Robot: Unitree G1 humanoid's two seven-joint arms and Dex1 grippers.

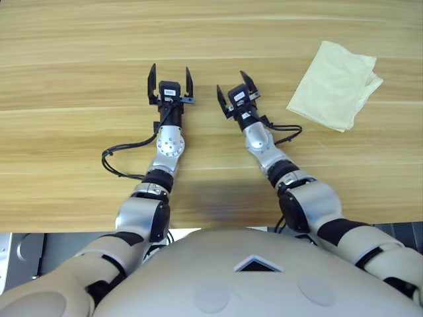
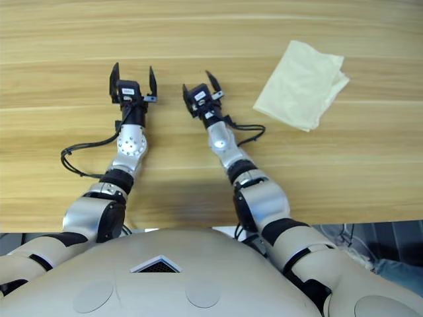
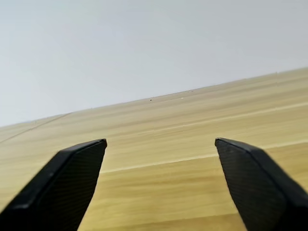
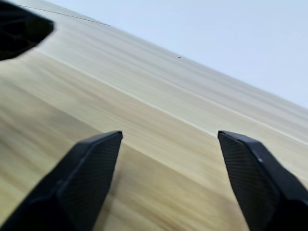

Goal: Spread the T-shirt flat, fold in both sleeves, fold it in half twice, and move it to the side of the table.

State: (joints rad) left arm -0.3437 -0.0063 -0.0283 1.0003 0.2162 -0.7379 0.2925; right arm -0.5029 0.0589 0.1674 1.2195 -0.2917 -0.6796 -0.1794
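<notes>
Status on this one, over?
Left claw open, holding nothing. Right claw same. T-shirt folded, on table, robot's right side. Nothing blocking.

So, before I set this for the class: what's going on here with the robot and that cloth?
Nothing is being held at this moment. The pale yellow folded T-shirt lies as a compact, slightly tilted bundle on the robot's right side of the light wooden table. The left end effector and the right end effector sit side by side near the table's middle, both open, empty and apart from the shirt. The folding and moving aside look done.
</notes>
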